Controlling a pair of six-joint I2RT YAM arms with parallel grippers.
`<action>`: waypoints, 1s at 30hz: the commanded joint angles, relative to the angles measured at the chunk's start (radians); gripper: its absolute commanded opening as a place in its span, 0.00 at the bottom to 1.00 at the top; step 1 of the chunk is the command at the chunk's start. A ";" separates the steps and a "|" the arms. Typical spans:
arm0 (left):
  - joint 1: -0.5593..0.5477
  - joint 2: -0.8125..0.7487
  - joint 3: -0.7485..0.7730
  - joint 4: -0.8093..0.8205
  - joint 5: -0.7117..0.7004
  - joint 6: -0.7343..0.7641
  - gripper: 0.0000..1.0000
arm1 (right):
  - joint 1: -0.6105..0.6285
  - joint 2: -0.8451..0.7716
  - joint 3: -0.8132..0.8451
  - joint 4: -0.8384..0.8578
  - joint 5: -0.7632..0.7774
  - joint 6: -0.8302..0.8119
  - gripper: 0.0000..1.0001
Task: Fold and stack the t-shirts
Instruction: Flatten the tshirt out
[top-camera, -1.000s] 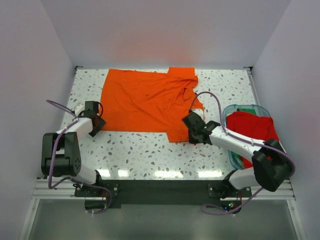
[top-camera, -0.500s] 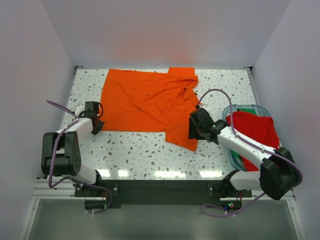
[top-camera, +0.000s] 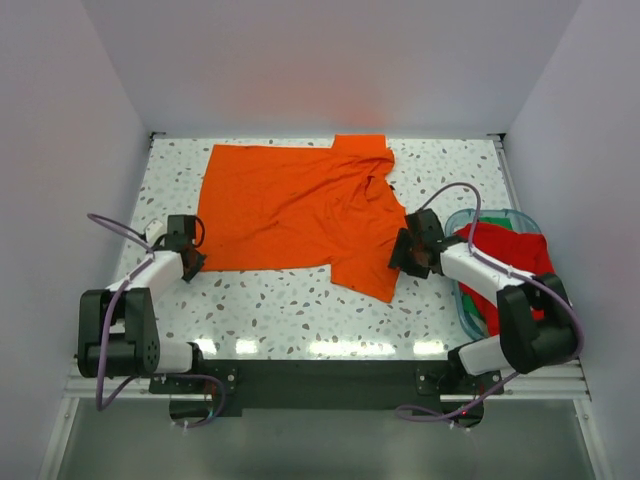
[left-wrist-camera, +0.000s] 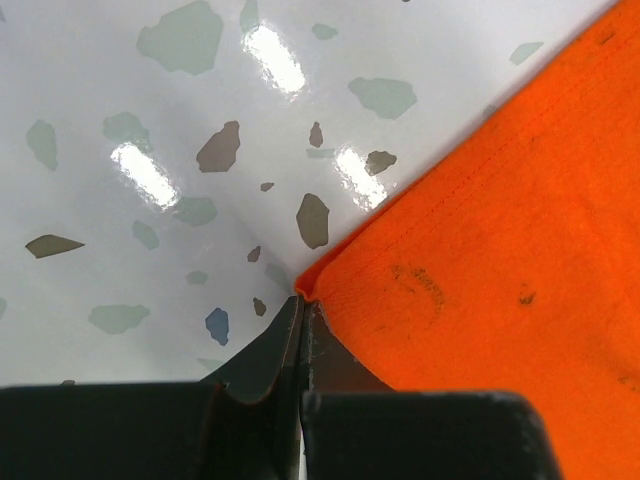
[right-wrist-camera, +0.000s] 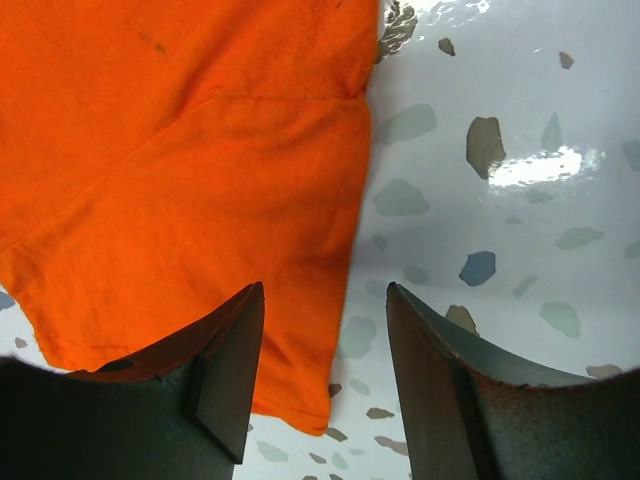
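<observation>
Orange t-shirt (top-camera: 290, 205) on speckled table (top-camera: 300, 300), pale walls (top-camera: 330, 60) — left fingers (left-wrist-camera: 258, 372) tight on its corner, right fingers (right-wrist-camera: 222, 380) wide

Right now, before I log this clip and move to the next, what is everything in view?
orange t-shirt: one, bright orange, spread flat across the far middle of the table.
red t-shirt: one, deep red, bunched in the bin.
bin: one, clear with a teal rim, at the table's right edge.
green item: one sliver, green, inside the bin's far rim; too little shows to name it.
table: one, white with dark speckles.
cables: two, purple, one looping along each arm.
left end effector: one, black, shut on the orange t-shirt's near left corner.
right end effector: one, black, open over the orange t-shirt's near right edge.
</observation>
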 joint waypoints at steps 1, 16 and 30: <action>0.000 -0.039 -0.010 -0.011 -0.034 -0.002 0.00 | -0.001 0.039 -0.005 0.112 -0.034 0.040 0.55; 0.000 -0.059 0.001 0.003 -0.006 0.018 0.00 | -0.103 0.166 0.104 0.175 0.085 0.109 0.55; 0.000 -0.050 0.000 0.032 0.034 0.020 0.00 | -0.123 0.245 0.107 0.243 -0.007 0.137 0.33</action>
